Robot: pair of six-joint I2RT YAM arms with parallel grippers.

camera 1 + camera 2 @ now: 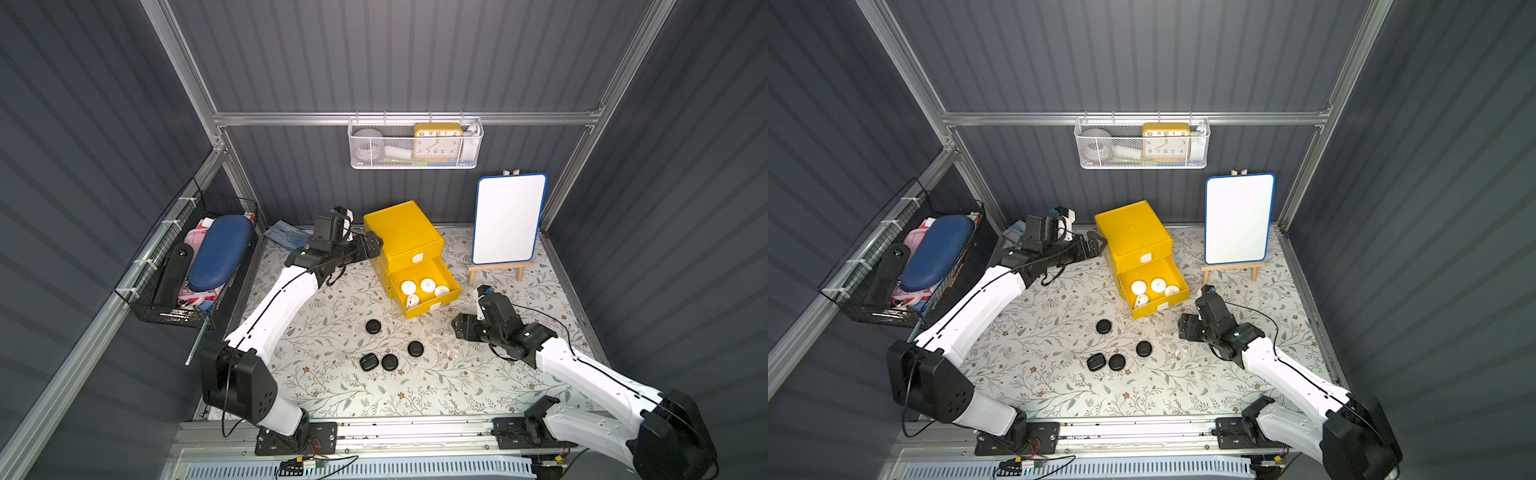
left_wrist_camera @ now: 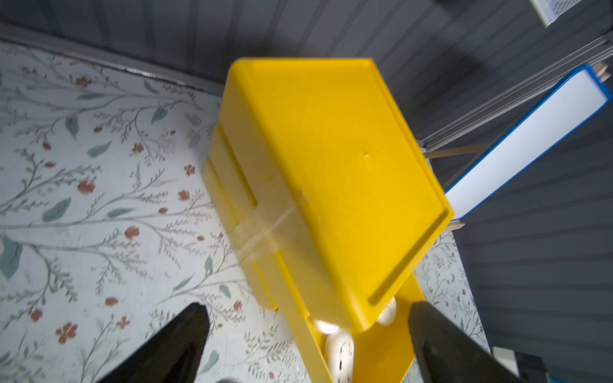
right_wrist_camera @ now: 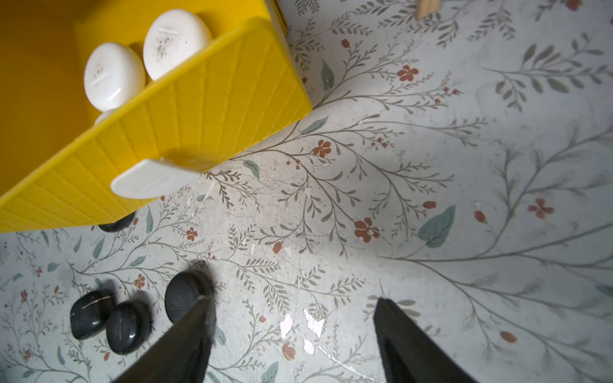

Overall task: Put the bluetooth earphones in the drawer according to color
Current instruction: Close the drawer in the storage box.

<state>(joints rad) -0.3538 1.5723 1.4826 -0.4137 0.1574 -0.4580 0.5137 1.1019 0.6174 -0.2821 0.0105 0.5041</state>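
A yellow drawer unit (image 1: 401,235) stands at the back middle of the floral mat. Its lower drawer (image 1: 452,296) is pulled out and holds several white bluetooth earphones (image 1: 427,285), also visible in the right wrist view (image 3: 114,74). Several black earphones (image 1: 372,326) lie on the mat in front of the drawer, in both top views (image 1: 1144,348) and in the right wrist view (image 3: 124,326). My left gripper (image 1: 376,243) is open beside the unit's upper left side (image 2: 308,306). My right gripper (image 1: 457,326) is open and empty just right of the drawer front (image 3: 293,300).
A whiteboard on a wooden easel (image 1: 508,220) stands at the back right. A black wire basket (image 1: 195,266) full of items hangs on the left wall. A white mesh basket (image 1: 415,145) with a yellow clock hangs on the back rail. A blue packet (image 1: 286,235) lies behind the left arm.
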